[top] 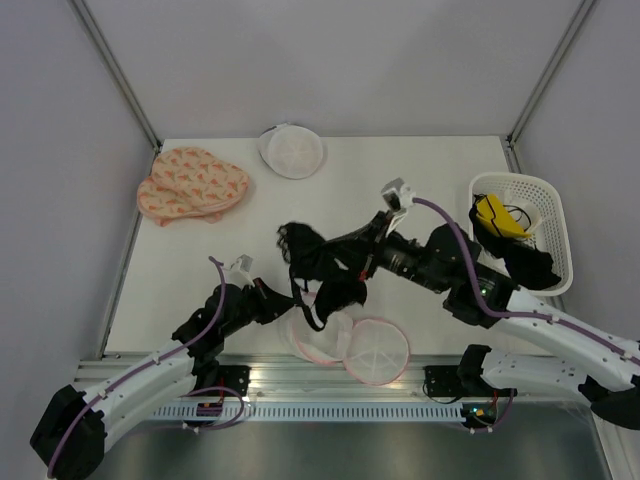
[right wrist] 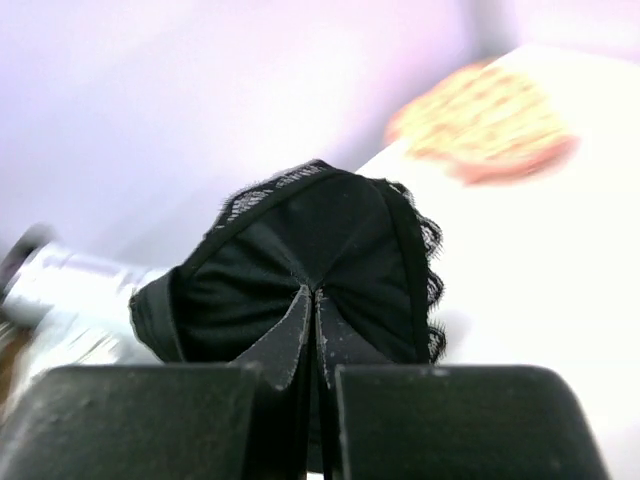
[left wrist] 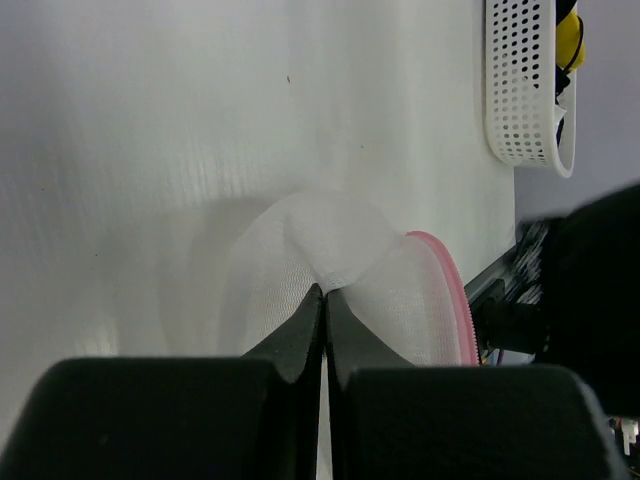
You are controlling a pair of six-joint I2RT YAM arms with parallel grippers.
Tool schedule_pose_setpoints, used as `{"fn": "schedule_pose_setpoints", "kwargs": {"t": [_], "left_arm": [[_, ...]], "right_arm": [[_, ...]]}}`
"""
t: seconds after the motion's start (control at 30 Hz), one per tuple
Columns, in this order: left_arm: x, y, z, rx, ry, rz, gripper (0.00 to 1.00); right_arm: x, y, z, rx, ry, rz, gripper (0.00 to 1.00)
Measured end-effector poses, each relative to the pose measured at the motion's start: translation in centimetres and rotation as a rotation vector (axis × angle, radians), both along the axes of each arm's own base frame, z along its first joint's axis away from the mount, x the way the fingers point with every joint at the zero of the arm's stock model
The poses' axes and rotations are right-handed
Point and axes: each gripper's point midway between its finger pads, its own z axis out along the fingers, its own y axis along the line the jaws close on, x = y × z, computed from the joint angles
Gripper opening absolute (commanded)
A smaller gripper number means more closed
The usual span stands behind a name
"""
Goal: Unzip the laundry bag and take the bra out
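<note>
1 step done: mesh laundry bag (top: 378, 350) lies unzipped on desk (top: 420, 190), left fingers (left wrist: 295, 335) pinching its mesh. Above it, right fingers (right wrist: 285, 345) pinch black lace bra (top: 325, 265), strap trailing; removal looks nearly finished.

The laundry bag (top: 375, 350) is a round white mesh pouch with pink trim. It lies unzipped near the front edge of the table (top: 420, 180), its two halves spread side by side. The bra (top: 318, 262) is black with lace edging, bunched and lifted just behind the bag, with one strap dangling over the mesh.
</note>
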Motion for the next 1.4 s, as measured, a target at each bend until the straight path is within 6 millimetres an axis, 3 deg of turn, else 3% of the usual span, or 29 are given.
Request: {"fn": "schedule_pose_setpoints", "kwargs": {"t": [0.13, 0.23, 0.33, 0.43, 0.53, 0.7, 0.87, 1.0, 1.1, 1.27, 1.4], "left_arm": [[0.0, 0.0, 0.2, -0.006, -0.009, 0.001, 0.02], [0.0, 0.0, 0.2, -0.005, -0.007, 0.001, 0.02], [0.0, 0.0, 0.2, -0.003, -0.006, 0.001, 0.02], [0.0, 0.0, 0.0, 0.002, 0.002, 0.000, 0.02], [0.0, 0.0, 0.0, 0.009, 0.012, -0.002, 0.02], [0.0, -0.1, 0.3, 0.009, 0.013, -0.004, 0.02], [-0.1, -0.1, 0.4, 0.013, 0.022, -0.009, 0.02], [-0.1, -0.2, 0.4, 0.018, 0.028, -0.010, 0.02], [0.0, -0.3, 0.2, 0.024, 0.039, -0.014, 0.02], [-0.3, -0.4, -0.1, 0.028, 0.054, -0.027, 0.02], [-0.2, -0.5, 0.1, 0.022, 0.047, -0.028, 0.02]], "right_arm": [[6.0, -5.9, 6.5, 0.003, -0.094, -0.420, 0.01], [9.5, -10.2, 9.2, -0.036, -0.113, -0.708, 0.00], [12.4, -14.5, 8.5, -0.141, -0.090, -0.974, 0.01], [15.6, -19.8, 5.7, -0.296, -0.045, -1.238, 0.01], [17.5, -25.3, 3.1, -0.425, 0.015, -1.449, 0.00], [18.7, -34.8, 0.7, -0.498, 0.143, -1.720, 0.00], [17.7, -42.9, -1.6, -0.498, 0.274, -1.918, 0.00], [17.4, -45.9, -3.8, -0.509, 0.358, -1.984, 0.01], [17.5, -47.0, -7.2, -0.552, 0.440, -1.996, 0.00], [17.0, -46.8, -14.2, -0.691, 0.582, -1.957, 0.01], [16.3, -46.8, -17.4, -0.752, 0.651, -1.947, 0.00]]}}
